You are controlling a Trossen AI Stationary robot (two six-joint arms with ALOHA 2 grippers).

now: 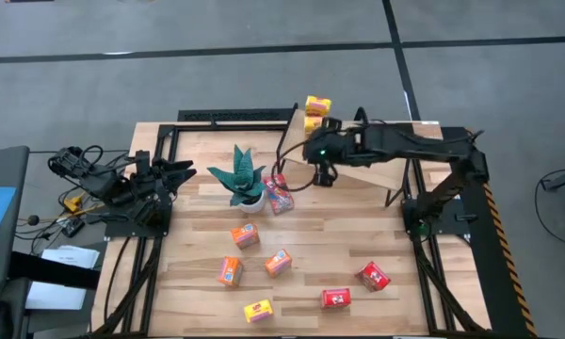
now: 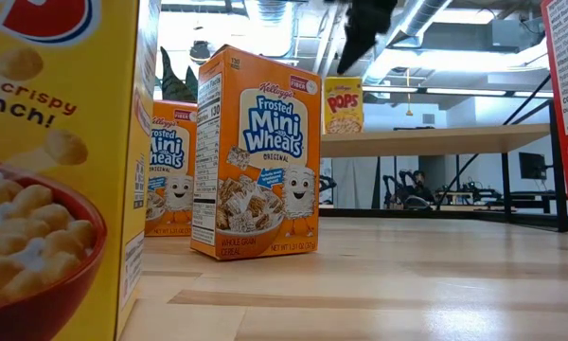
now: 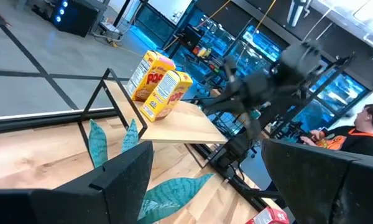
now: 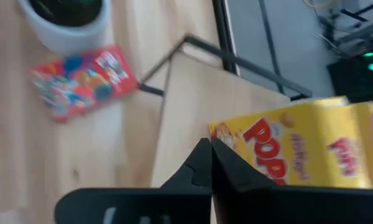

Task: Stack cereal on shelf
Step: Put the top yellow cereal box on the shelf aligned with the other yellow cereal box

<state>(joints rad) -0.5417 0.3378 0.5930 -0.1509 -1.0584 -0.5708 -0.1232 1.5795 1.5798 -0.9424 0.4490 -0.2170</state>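
My right arm (image 1: 395,141) hides most of the shelf (image 1: 381,174); 1 yellow box (image 2: 57,170) is cut off in the low view.

A robotics lab in an open office or workshop hall: the slatted wooden worktop (image 1: 292,254) sits in a black metal frame (image 1: 235,116) on a grey floor (image 1: 217,56), with loose cables (image 1: 75,165) beside it. Beyond it the low view shows exposed ceiling ducts (image 2: 265,14) and strip lights (image 2: 473,92). A seated person (image 3: 360,127) works among blue-lit equipment racks (image 3: 236,37).
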